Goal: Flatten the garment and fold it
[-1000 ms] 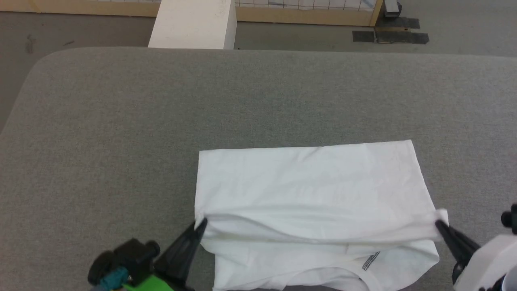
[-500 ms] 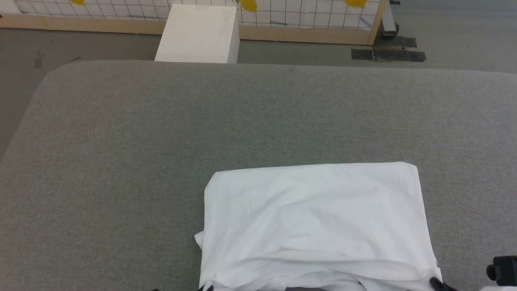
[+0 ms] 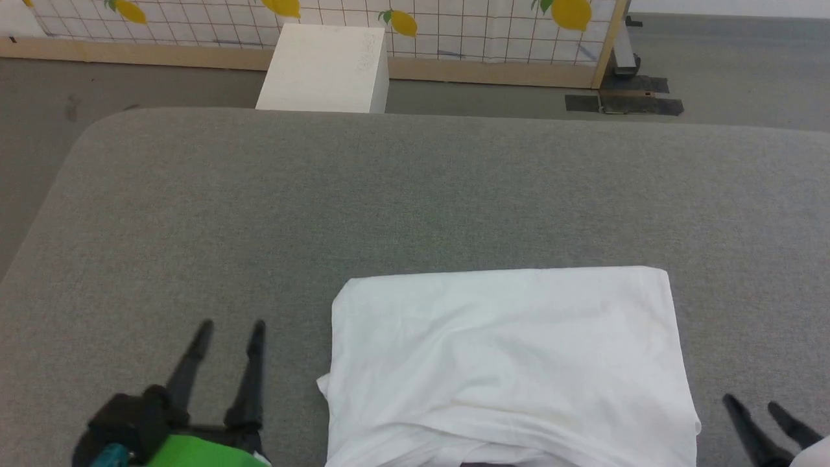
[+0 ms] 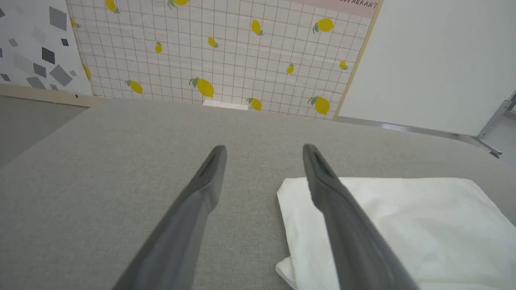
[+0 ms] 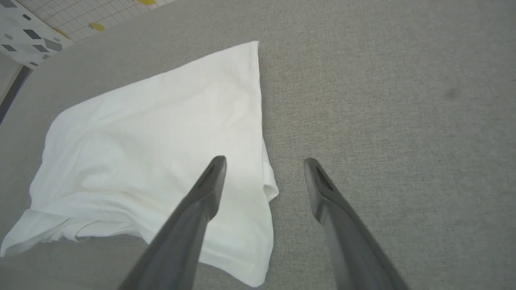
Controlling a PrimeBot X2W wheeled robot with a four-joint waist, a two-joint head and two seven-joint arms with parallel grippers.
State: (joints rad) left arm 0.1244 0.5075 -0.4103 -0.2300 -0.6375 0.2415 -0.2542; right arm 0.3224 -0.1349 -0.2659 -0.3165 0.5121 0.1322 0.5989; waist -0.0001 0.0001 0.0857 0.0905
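While both grippers stand spread and empty, left gripper (image 3: 230, 322) beside it and right gripper (image 3: 752, 402) opposite, the white thin-fabric folded garment (image 3: 512, 363) lies on the grey cloth-covered table (image 3: 389, 194), long axis running left-right.

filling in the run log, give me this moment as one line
garment: folded, lying on grey surface | left hand: open, left of garment | right hand: open, right of garment
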